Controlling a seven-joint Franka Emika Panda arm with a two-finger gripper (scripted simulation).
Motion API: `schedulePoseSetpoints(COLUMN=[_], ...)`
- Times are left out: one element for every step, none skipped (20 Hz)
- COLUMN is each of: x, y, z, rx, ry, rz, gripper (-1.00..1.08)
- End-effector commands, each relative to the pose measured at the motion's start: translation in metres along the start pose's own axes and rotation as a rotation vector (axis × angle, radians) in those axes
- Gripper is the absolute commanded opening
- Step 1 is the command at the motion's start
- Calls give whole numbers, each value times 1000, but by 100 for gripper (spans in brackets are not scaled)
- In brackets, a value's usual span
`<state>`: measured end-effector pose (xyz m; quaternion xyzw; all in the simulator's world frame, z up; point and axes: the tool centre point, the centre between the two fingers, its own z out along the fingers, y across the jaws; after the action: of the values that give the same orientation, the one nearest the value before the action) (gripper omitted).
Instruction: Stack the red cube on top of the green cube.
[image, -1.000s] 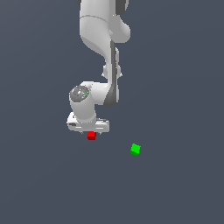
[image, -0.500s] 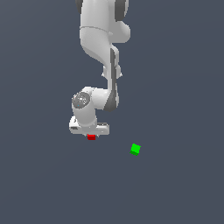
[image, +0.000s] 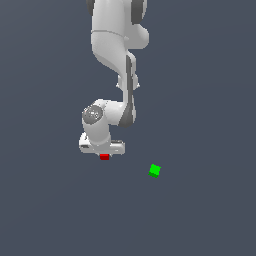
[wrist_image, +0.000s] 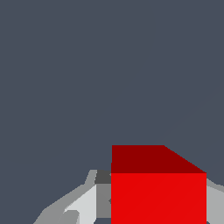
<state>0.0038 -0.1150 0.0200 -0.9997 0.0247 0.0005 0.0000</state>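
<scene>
The red cube lies on the dark grey floor, mostly covered by my gripper, which stands straight over it. In the wrist view the red cube fills the space between the fingers, which touch its two sides, so the gripper is shut on it. The green cube sits alone on the floor, toward the exterior view's right of the red cube and a little nearer the camera, well apart from the gripper.
The white arm reaches down from the top of the exterior view to the gripper. The floor is plain dark grey all around.
The gripper has come down over the red cube, so less of the cube shows under it. The green cube has not moved.
</scene>
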Motion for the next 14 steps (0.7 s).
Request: schedulePoseSetpoints(x=[0,0,0,0,0,0,-1,-1,-1,-1,-1,-1,-1,-1], y=[0,0,0,0,0,0,0,0,0,0,0,0,0,0], z=[-1,-1,-3,-5,-8,-11,-15,-20,-25,-31,-38,-45,-53,-60], rx=[0,0,0,0,0,0,0,0,0,0,0,0,0,0], ry=[1,1,1,1,1,1,1,1,1,1,1,1,1,1], rz=[0,0,0,0,0,0,0,0,0,0,0,0,0,0], gripper=[-100,-100,-100,-100,-100,-100,-100,-100,-100,-100,-100,-100,-100,-100])
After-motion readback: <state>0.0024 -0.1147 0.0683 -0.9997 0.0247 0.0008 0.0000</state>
